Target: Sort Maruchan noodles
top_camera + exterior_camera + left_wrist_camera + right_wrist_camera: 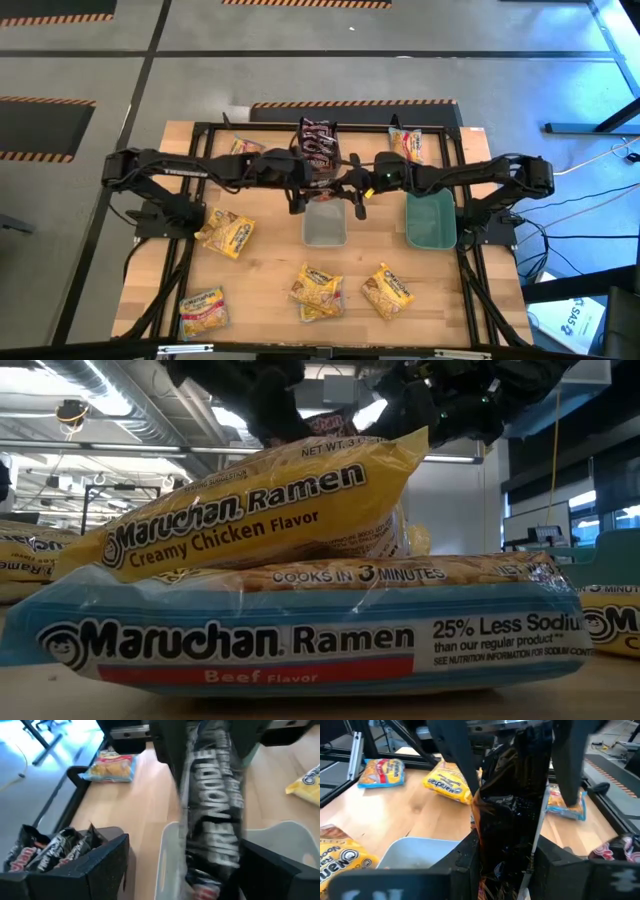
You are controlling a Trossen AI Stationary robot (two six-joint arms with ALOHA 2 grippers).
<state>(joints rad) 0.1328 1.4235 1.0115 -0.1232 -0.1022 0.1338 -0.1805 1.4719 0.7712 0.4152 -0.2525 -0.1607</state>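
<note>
Because the dark packet (512, 805) belongs apart from the yellow ones, your right end effector (360, 208) pinches it above the clear bin (324, 226). Your left end effector (297, 205) hangs spread beside it over the tabletop (270, 275).

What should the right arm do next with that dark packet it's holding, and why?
Probably hold it still until the left tool closes on it, then release. The right tool is shut on the dark packet above the clear bin, while matching dark packets lie in the dark grey bin just behind it. The left tool is open.
</note>
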